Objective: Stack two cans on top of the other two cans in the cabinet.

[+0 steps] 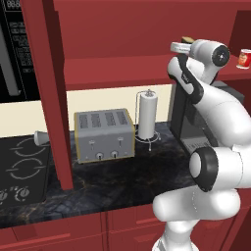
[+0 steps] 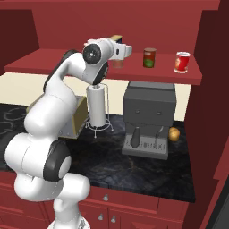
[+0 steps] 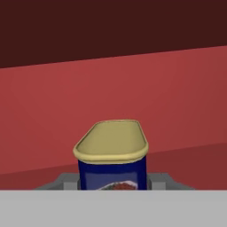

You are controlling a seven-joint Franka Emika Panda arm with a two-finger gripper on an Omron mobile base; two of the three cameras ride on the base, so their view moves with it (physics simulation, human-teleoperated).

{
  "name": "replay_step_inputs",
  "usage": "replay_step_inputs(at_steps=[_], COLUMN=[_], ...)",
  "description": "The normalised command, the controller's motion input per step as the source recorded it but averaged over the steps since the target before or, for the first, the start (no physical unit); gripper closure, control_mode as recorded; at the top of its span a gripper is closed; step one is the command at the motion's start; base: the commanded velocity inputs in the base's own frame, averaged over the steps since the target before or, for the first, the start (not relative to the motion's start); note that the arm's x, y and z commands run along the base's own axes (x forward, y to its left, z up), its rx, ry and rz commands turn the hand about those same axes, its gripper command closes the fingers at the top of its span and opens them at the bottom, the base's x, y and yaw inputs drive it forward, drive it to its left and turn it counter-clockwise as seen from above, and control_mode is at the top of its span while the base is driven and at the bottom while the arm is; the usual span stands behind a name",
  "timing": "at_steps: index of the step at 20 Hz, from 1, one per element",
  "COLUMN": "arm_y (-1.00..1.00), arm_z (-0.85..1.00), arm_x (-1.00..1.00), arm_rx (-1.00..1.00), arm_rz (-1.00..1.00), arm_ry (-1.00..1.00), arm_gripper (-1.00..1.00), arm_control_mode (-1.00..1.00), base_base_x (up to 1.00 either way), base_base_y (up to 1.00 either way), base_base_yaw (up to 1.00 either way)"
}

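Note:
My gripper [image 3: 113, 181] is shut on the blue can [image 3: 112, 153] with the yellow lid, which stands upright between the fingers [image 3: 66, 181]. In the right base view the gripper [image 2: 117, 48] holds this can's yellow top [image 2: 116, 38] just above the tan-brown can [image 2: 117, 63] on the cabinet shelf [image 2: 89, 67]. I cannot tell whether the two cans touch. To the right on the shelf stand the dark red can with a green band [image 2: 149, 57] and the bright red can with a white label [image 2: 182, 61]. From the left base, the gripper [image 1: 180, 48] is at the shelf and the bright red can [image 1: 244, 59] is further right.
Below the shelf on the dark counter stand a coffee machine [image 2: 148, 120], a paper towel holder [image 2: 97, 106] and a toaster [image 1: 104, 135]. A cooktop [image 1: 22, 169] lies at the left. A cabinet post [image 1: 51, 93] rises from the counter. A small orange fruit [image 2: 174, 133] lies beside the coffee machine.

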Motion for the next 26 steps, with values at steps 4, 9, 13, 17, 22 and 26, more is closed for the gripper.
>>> replay_step_inputs(at_steps=[4, 9, 13, 17, 22, 26], arm_y=[-0.11, 0.0, 0.0, 0.02, 0.0, 0.0], arm_z=[0.0, 0.0, -0.01, -0.08, -0.11, -0.12], arm_x=[0.0, 0.01, 0.06, 0.1, 0.0, 0.0], arm_rx=[0.0, 0.0, 0.0, 0.0, 0.0, 0.0], arm_rz=[0.0, 0.0, 0.0, 0.0, 0.0, 0.0], arm_ry=[-0.02, -0.01, -0.01, 0.0, 0.0, 0.0], arm_gripper=[1.0, 1.0, 1.0, 1.0, 1.0, 1.0], arm_control_mode=[-1.0, -1.0, -1.0, -1.0, -1.0, -1.0], base_base_x=[0.0, 0.0, 0.0, 0.0, 0.0, 0.0], base_base_y=[0.0, 0.0, 0.0, 0.0, 0.0, 0.0], base_base_yaw=[0.0, 0.0, 0.0, 0.0, 0.0, 0.0])
